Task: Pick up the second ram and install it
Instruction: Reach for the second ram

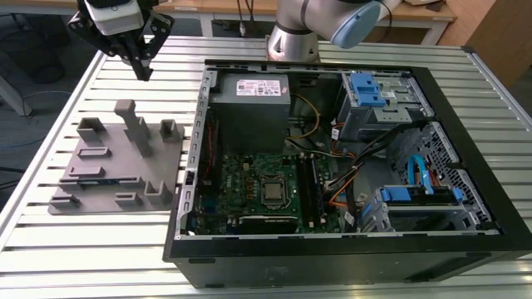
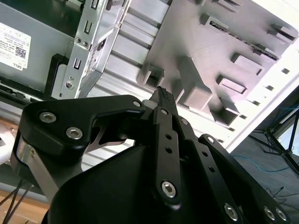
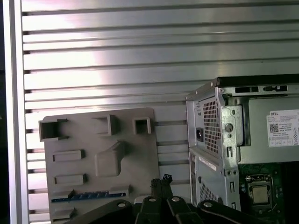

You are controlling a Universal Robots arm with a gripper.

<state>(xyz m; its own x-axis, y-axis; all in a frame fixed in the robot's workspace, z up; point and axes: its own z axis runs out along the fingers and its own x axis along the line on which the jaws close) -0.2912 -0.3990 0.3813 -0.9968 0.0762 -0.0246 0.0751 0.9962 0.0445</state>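
While it hangs over the table at the exterior view's upper left, the single gripper (image 1: pixel 144 73) has its fingers pressed together, holding and touching nothing. Below it, at the left, one grey fixture plate (image 1: pixel 108 165) lies on the slatted table (image 1: pixel 83 249). The second ram (image 1: pixel 104 182), one stick, stands on its long edge in a slot near the plate's lower edge. To the right sits one open computer case (image 1: pixel 332 256) with one green motherboard (image 1: pixel 249 174).

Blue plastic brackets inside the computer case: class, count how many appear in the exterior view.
2. One blue bracket sits on the far drive cage, at the exterior view's right; the second blue bracket lies on the near drive cage. Cables may hide others.
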